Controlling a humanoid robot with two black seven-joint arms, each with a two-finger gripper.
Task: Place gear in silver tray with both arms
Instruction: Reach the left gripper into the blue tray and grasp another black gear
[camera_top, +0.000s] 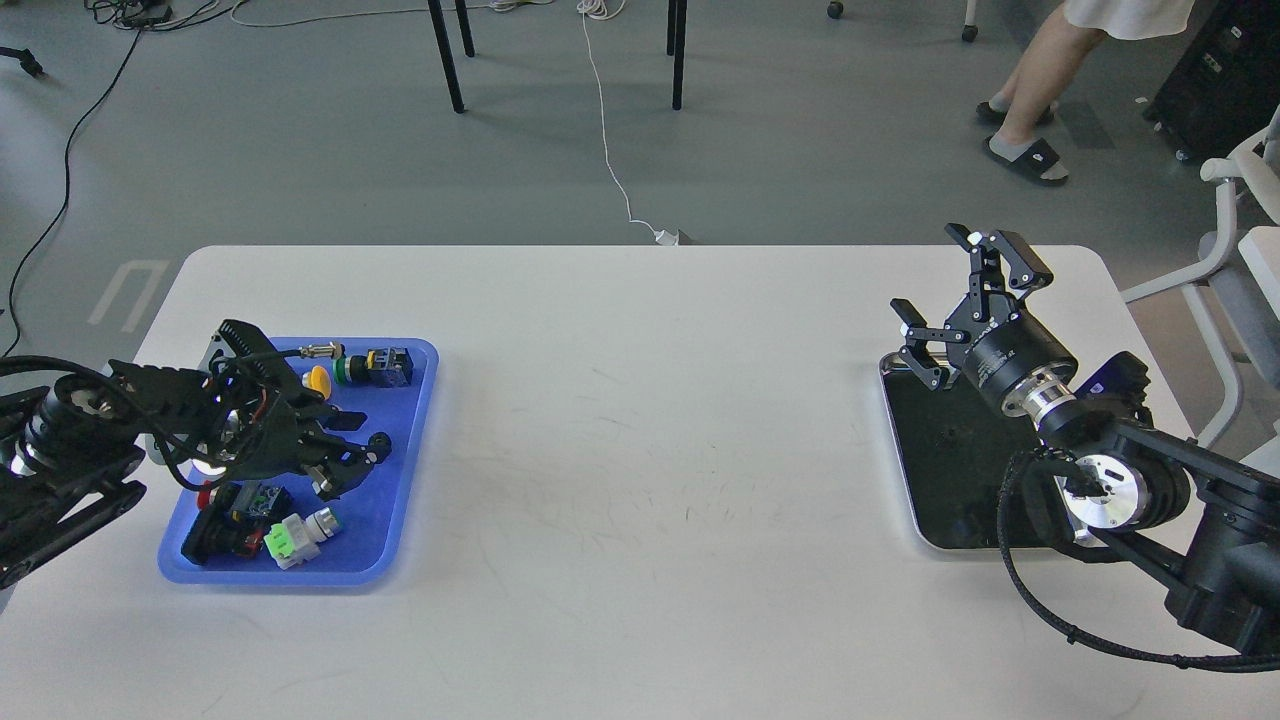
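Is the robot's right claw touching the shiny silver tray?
No. In the head view the right gripper, fingers spread open, overlaps the silver tray's far corner, but it hovers well above it.

Table: you have a white table (640, 480) with rounded corners, its top faintly scuffed near the middle.
Left side: you see a blue plastic tray (400, 470) lying flat on it, holding small parts.
Right side: your silver tray (905, 470) lies flat near the right edge, its bottom dark and mirror-like.
Between them: the two trays sit well apart.
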